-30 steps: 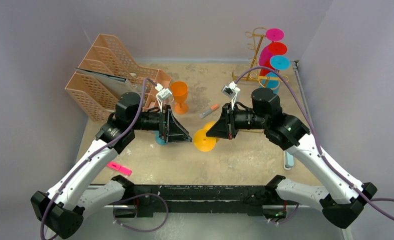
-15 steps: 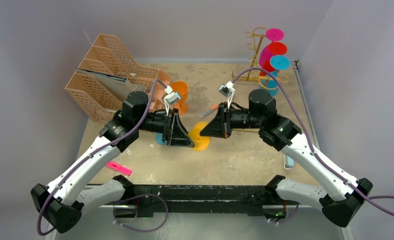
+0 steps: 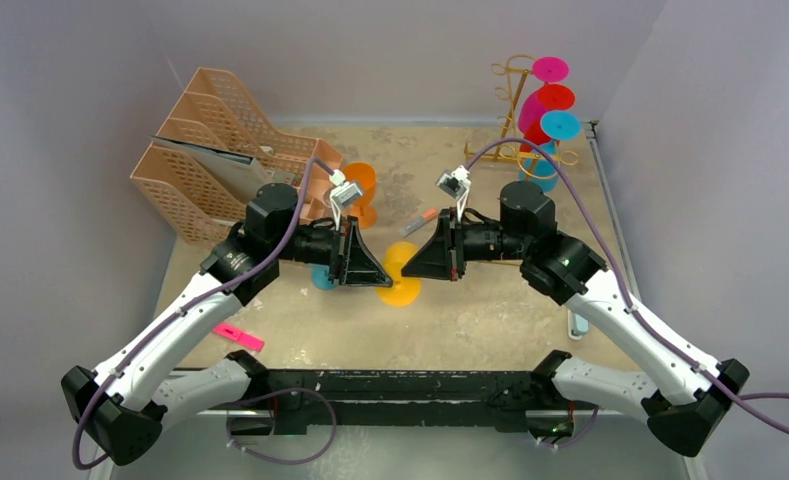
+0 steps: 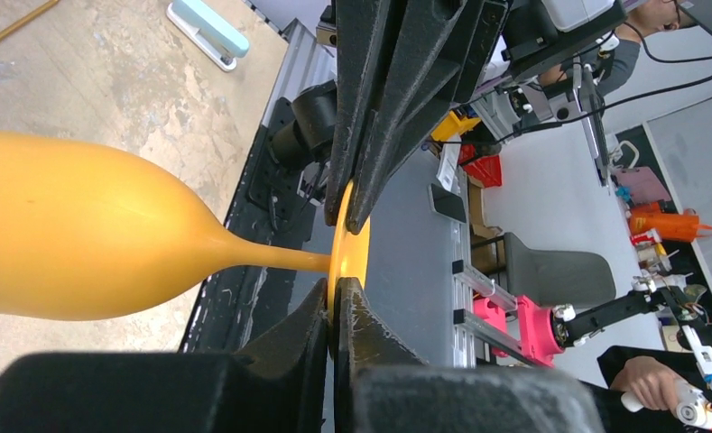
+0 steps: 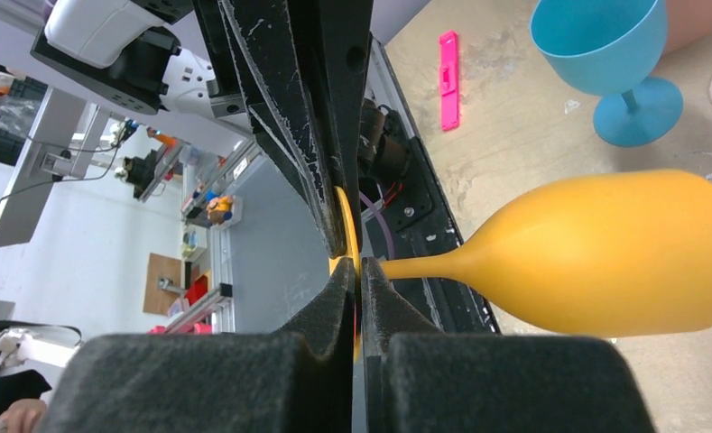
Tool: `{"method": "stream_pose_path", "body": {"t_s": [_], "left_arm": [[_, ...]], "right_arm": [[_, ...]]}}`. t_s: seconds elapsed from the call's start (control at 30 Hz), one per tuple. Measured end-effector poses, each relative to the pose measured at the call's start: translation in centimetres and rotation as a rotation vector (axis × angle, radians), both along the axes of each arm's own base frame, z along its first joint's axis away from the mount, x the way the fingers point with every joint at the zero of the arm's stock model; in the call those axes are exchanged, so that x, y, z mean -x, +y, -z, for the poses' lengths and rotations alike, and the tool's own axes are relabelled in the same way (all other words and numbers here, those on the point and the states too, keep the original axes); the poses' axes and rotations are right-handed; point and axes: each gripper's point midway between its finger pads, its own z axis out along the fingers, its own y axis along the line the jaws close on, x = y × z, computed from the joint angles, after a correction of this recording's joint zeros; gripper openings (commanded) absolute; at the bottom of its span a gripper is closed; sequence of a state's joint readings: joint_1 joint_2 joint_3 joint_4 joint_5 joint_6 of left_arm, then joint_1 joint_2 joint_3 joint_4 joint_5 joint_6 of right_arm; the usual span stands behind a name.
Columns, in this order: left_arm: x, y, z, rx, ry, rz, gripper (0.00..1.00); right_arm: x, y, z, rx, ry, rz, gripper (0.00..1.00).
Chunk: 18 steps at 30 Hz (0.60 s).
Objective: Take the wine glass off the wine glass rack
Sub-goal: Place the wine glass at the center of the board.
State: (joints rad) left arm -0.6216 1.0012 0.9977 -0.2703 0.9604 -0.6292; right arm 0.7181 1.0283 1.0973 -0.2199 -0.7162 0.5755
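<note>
Top external: L-grip (image 4: 343, 257), R-grip (image 5: 354, 262) pinch glass-foot (image 3: 402, 292).

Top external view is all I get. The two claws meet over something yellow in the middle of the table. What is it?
Observer: A yellow wine glass. The left wrist view shows its bowl, stem and foot clearly.
Operator: Which claw has it?
Observer: The left claw is pinched on the edge of the round foot.
Operator: And the right one?
Observer: The right claw is shut on that same foot, from the opposite edge, so both are holding it.
</note>
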Motion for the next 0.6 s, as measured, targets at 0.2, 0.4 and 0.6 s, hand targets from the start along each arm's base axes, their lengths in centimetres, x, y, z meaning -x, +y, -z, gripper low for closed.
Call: {"method": "stream_pose_path", "body": {"t_s": [0.2,0.4,0.6], "left_arm": [[-0.1,0.0,0.0,-0.002,-0.003,-0.015,0.00],[-0.6,0.4,0.1,-0.018,-0.034,-0.074,0.00],[-1.0,1.1,-1.3,0.010,-0.119,-0.142,0.00]], "right_arm": [[0.1,-0.1,0.3,0.007,0.015,0.004,0.39],[0.5,-1.2,0.7,0.006,0.018,0.065,0.50],[1.6,-1.8,1.1,-0.021,0.051,0.076,0.47]]}}
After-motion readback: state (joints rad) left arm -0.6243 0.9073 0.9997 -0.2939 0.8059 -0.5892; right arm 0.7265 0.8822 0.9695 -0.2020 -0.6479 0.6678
